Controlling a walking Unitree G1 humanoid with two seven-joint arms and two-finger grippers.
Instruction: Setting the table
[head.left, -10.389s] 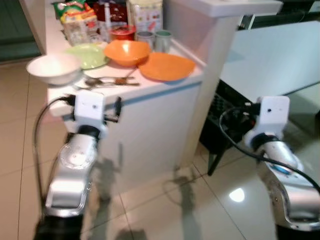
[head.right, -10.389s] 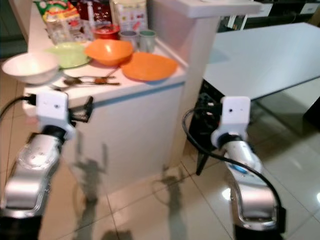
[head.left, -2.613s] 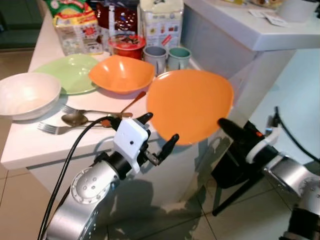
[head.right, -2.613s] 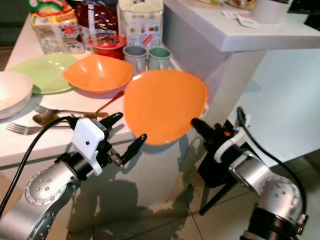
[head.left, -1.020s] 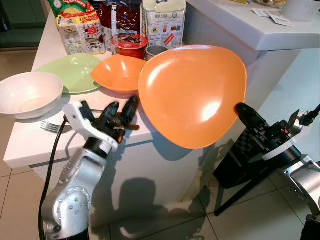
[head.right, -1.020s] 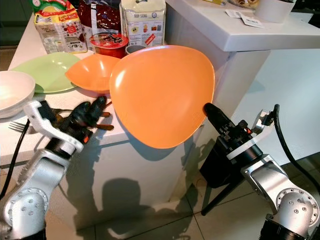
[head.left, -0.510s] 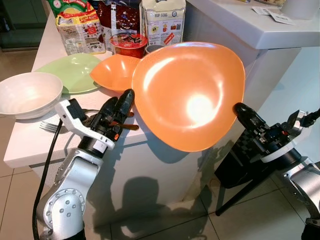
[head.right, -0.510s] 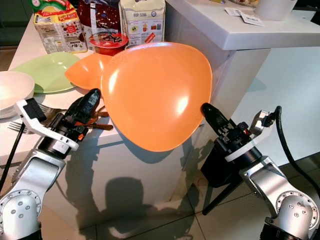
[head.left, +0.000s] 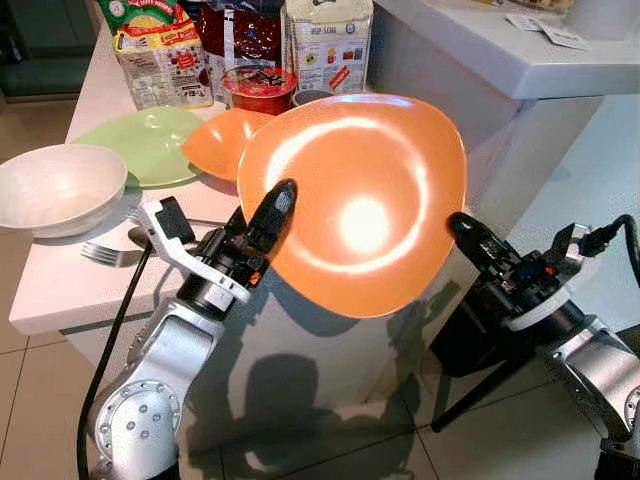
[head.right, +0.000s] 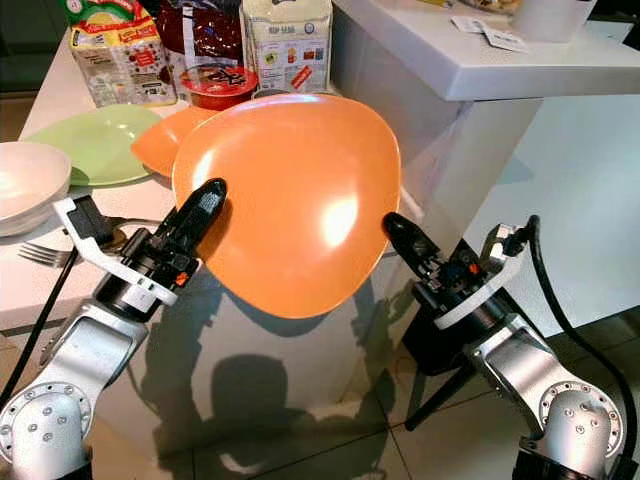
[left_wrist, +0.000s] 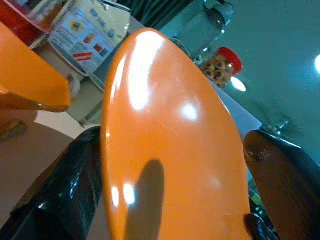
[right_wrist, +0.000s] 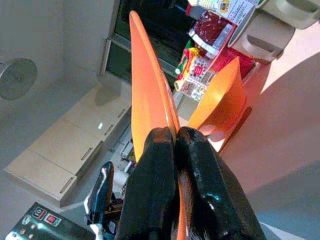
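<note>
Pinching the plate (head.left: 360, 200) rim, the right hand (head.right: 400, 238) holds it tilted off the counter (head.left: 60, 290) edge; left hand (head.left: 275, 205) open around its other rim.

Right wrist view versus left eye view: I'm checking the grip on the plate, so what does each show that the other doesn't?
Right wrist view alone: the orange plate edge-on, its rim pinched between the right gripper's two fingers.

Left eye view alone: the plate's whole glossy face, tilted up off the counter; the white bowl, green plate and fork on it; the left gripper with a finger lying across the plate's left side.

Both: the orange plate, the orange bowl behind it, and the packets at the counter's back.
</note>
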